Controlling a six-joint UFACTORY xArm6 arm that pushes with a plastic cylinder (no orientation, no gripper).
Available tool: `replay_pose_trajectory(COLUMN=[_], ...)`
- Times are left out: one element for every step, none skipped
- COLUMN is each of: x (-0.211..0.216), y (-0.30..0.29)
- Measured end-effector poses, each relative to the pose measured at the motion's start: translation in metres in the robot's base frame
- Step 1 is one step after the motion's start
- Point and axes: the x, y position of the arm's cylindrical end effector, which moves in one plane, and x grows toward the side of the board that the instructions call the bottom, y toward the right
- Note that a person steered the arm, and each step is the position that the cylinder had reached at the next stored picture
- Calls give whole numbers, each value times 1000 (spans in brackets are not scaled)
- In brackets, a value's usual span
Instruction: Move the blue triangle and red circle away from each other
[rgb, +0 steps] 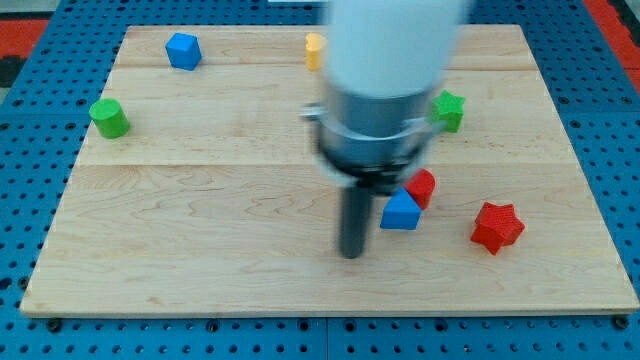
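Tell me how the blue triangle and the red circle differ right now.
The blue triangle is blue, the red circle red. The blue triangle shows flat faces and a peaked top; the red circle looks rounded. The blue triangle sits nearer the view's bottom and closer to my tip, which is at its left; the red circle lies up and right of it, behind. Both are small blocks, touching or nearly so.

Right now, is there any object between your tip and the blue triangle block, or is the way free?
Nothing visible stands between them. My tip is just to the view's left of the blue triangle block, with only bare wooden board in the gap. The red circle block sits against the triangle's far upper-right side.
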Motion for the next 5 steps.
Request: replay_pose_trajectory(x=[-29, -60, -49, -32, -79], y=[-7, 19, 71, 91, 85])
